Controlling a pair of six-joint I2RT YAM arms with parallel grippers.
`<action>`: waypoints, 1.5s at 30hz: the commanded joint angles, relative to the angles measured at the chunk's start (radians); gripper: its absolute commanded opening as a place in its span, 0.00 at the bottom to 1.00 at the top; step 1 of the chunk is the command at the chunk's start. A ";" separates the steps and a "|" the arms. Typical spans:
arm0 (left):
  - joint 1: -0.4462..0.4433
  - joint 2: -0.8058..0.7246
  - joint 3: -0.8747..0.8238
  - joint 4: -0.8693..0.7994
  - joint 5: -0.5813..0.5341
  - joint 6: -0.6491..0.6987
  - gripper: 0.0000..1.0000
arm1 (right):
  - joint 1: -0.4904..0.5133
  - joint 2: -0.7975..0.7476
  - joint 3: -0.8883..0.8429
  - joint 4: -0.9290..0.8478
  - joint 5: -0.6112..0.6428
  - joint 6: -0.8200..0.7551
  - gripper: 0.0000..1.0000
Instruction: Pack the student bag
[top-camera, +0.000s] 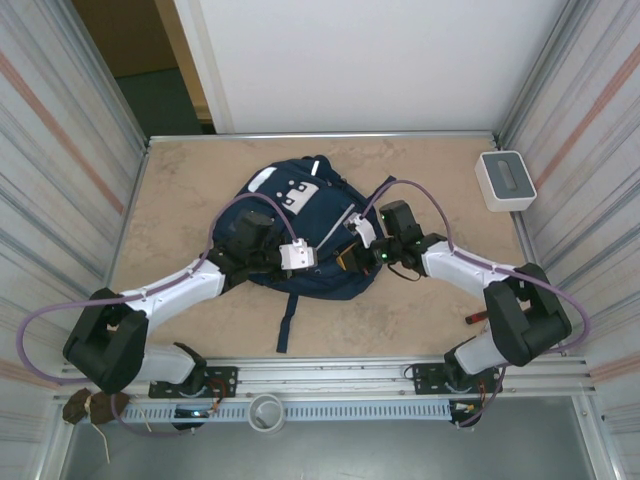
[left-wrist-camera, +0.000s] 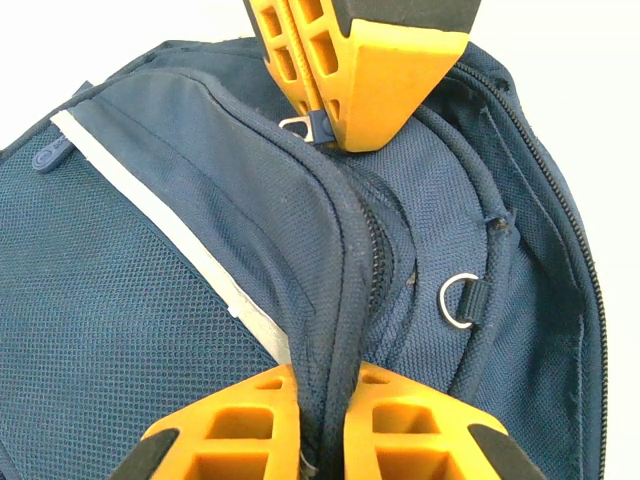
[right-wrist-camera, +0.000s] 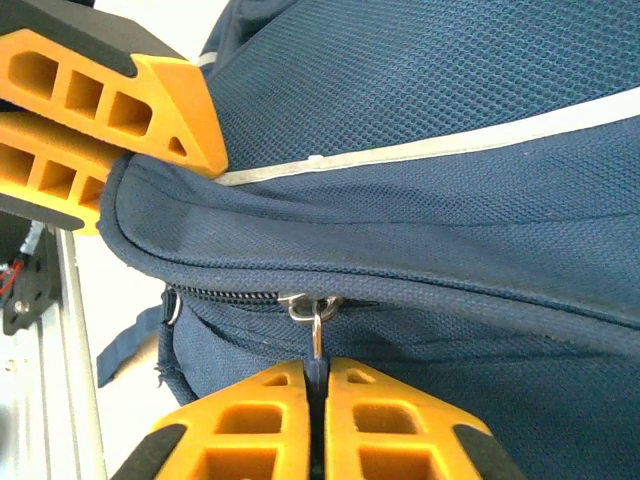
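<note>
While the left pincer (left-wrist-camera: 320, 385) is pressed together on a raised seam of the student bag (top-camera: 325, 210), the bag lies flat mid-worktop (top-camera: 430, 160). Its long axis runs far to near, labelled end away from the arm bases, one strap trailing toward them. Further right, the right pincer (right-wrist-camera: 318, 375) is clamped on the zipper pull (right-wrist-camera: 316, 335). A white-grey box (top-camera: 505, 180) stands well apart, far right.
</note>
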 joint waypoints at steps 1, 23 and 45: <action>0.003 -0.004 0.022 -0.006 0.048 -0.031 0.12 | 0.008 -0.043 -0.033 0.047 0.023 0.041 0.01; -0.016 -0.062 0.035 -0.082 -0.010 -0.130 0.52 | 0.119 -0.173 -0.046 -0.004 0.473 0.193 0.00; -0.129 0.025 0.103 -0.007 -0.151 -0.214 0.11 | 0.172 -0.246 -0.090 0.020 0.548 0.250 0.00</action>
